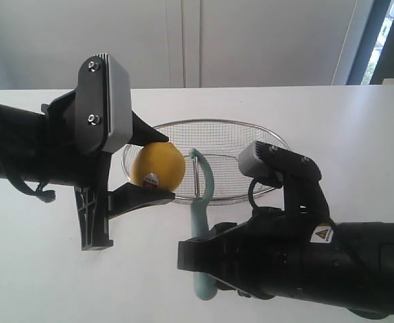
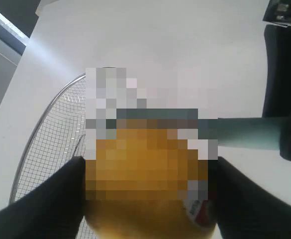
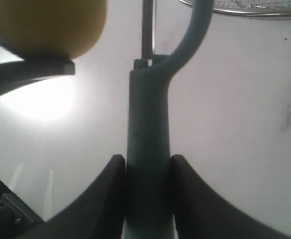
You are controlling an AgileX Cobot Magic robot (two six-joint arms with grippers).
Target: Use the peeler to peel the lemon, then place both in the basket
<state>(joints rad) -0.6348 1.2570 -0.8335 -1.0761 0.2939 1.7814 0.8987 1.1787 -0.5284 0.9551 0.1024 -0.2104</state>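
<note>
Closest to the exterior camera, the right gripper [image 1: 198, 259] is clamped narrowly on the lower handle of the peeler [image 1: 201, 202]. In the right wrist view its 2 dark fingers [image 3: 110, 184] press against either side of the pale teal handle. The peeler stands upright, its hooked head on top and its thin metal blade [image 1: 197, 176] turned toward the lemon [image 1: 164, 161].

On the other side, the left gripper [image 1: 155, 168] holds the lemon with its jaws set fairly wide, 1 finger on top of the fruit and 1 beneath it. The lemon is lifted clear of the counter [image 1: 28, 282], and its small red-and-white sticker [image 1: 152, 180] sits low on the side facing the camera. Lemon and blade are just beside each other, with a slim gap between them in the exterior and right wrist views.

Behind both, the wire-mesh basket [image 1: 250, 142] rests on the white counter. Part of the left wrist view is blurred.
</note>
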